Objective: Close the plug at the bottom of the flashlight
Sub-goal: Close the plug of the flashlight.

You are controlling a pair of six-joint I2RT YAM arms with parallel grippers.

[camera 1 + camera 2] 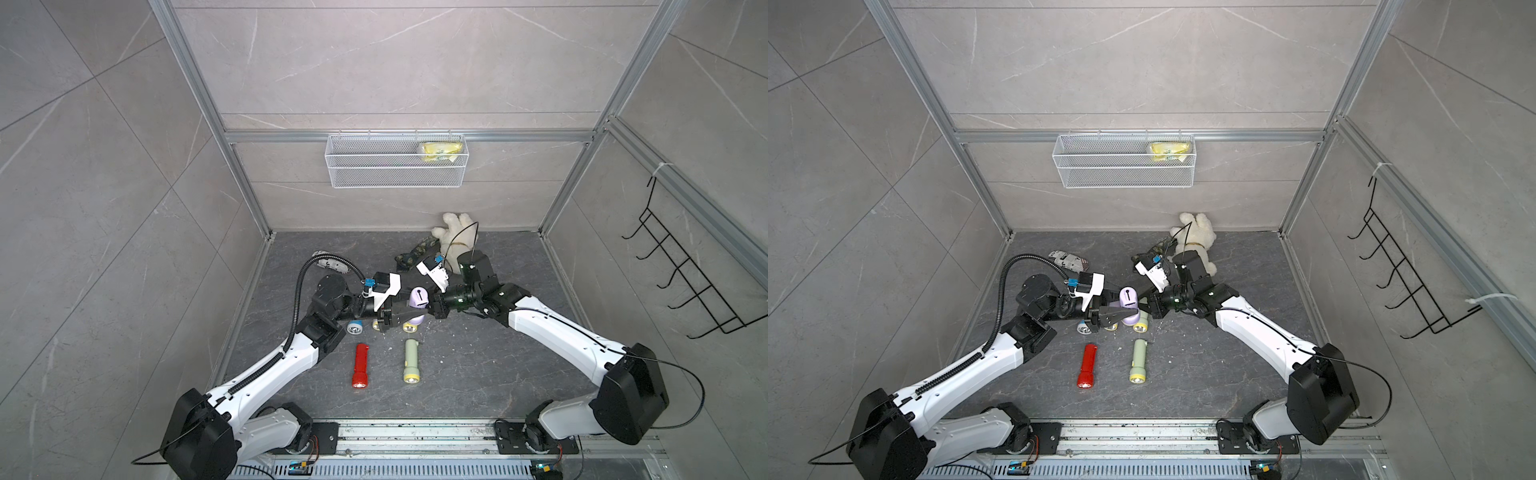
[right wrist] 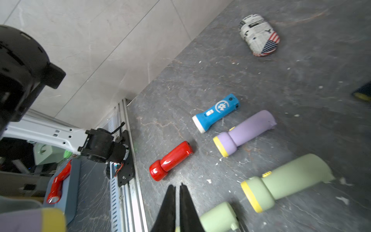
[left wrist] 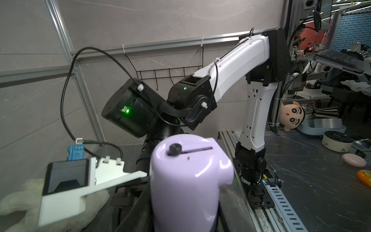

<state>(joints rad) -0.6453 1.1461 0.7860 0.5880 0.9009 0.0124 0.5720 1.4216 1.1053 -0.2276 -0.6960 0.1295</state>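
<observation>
Left wrist view only: a black round plug (image 3: 174,149) sits at one end of a slot on the rounded base of the glossy lilac plastic flashlight (image 3: 186,180). Cannot tell if it is seated flush.

Right wrist view only: right end effector (image 2: 177,187) has its fingers pressed nearly together, nothing between the tips, above the dark grey stone bench (image 2: 261,80).

Both top views: both arms reach inward and the wrists meet mid-bench. Left end effector (image 1: 409,314) pinches the flashlight, raised off the bench, base end up.
</observation>
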